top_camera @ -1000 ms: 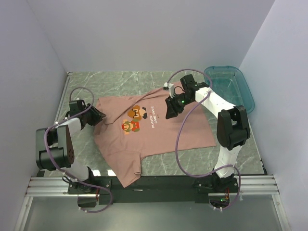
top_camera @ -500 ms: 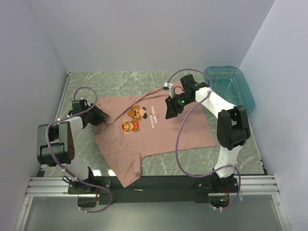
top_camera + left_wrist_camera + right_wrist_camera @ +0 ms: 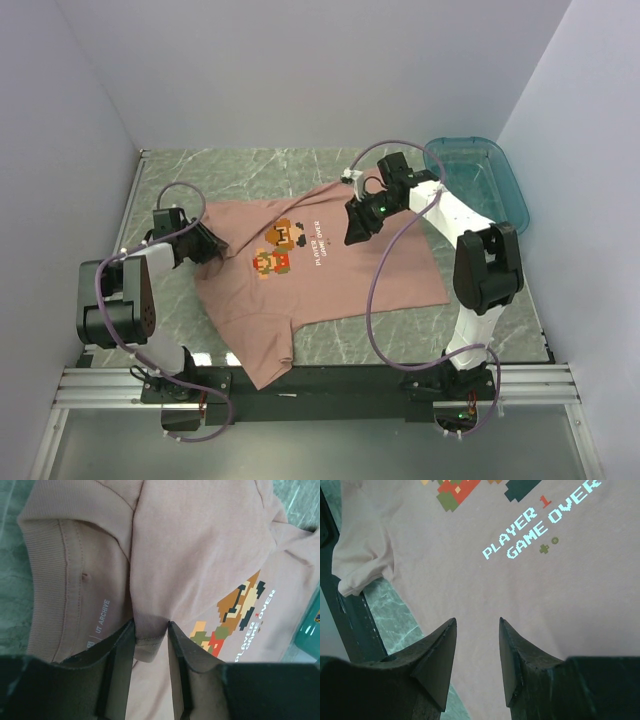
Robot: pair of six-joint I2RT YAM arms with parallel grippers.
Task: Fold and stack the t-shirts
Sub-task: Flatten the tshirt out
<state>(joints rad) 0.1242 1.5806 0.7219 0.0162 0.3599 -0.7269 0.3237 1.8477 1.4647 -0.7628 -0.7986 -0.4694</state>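
Cloth fills the middle of the overhead view: one pink t-shirt [image 3: 330, 280] is spread flat, print side up, on a green marbled table [image 3: 300, 165]. The collar end is turned toward the left arm and the hem toward the right. The near sleeve is draped past the table's front edge onto a dark rail. A pixel game print [image 3: 283, 247] is seen mid-chest; its lettering is small but readable from above.

The left claw [image 3: 205, 243] is set at the collar end, and the collar itself is hidden beneath it from above. In the left wrist view the claw [image 3: 150, 630] is closing on a raised ridge of fabric just beside the ribbed collar [image 3: 47, 580], with creases drawn into the gap. An inner label [image 3: 100, 617] is partly cut off by one finger.

The right claw [image 3: 352, 232] is held over the shirt beyond the print, toward the hem. From its wrist the claw [image 3: 476, 625] is seen parted, with smooth fabric showing in the gap; whether the tips touch the cloth cannot be told. The words "PLAYER 1 GAME OVER" [image 3: 535, 525] are readable here, and the figures above are cropped.

A teal tub [image 3: 485, 185] is placed at the far right corner, apart from the shirt.
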